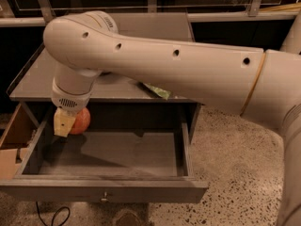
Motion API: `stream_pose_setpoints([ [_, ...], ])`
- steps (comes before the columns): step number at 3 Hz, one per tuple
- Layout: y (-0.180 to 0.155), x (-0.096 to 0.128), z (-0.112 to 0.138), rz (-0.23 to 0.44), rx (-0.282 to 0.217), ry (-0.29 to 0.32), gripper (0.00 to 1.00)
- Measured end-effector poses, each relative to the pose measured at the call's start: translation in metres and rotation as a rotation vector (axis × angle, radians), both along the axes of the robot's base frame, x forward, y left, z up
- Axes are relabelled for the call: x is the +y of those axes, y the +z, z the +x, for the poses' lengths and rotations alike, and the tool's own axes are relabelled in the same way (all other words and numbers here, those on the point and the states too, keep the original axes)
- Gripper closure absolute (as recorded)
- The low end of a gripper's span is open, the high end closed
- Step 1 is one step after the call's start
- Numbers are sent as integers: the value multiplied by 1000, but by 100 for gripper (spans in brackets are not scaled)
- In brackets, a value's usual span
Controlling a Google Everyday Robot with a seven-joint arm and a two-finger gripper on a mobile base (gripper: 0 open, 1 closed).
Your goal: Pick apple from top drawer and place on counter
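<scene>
The apple (81, 120) is held in the hand (70, 124), over the left rear of the opened top drawer (103, 190), just beneath the counter (37, 84) edge.

Perhaps a crumpled green wrapper (158, 92), a cardboard box (10, 147) at left, a black cable (49, 215) on speckled floor (235, 159).

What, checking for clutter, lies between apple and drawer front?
The top drawer's bare floor, in the camera view; the pincer grips the apple over its back corner.
</scene>
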State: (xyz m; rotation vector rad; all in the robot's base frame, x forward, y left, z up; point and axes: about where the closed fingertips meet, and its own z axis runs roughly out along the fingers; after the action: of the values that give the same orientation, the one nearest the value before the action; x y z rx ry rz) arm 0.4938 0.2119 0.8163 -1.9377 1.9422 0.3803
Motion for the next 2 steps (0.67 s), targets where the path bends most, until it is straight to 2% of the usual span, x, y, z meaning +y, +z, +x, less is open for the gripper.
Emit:
stream_pose_setpoints([
  [1,-8,-2,3,-19,24,1,100],
  [2,10,4,18,-48,-16,37,100],
])
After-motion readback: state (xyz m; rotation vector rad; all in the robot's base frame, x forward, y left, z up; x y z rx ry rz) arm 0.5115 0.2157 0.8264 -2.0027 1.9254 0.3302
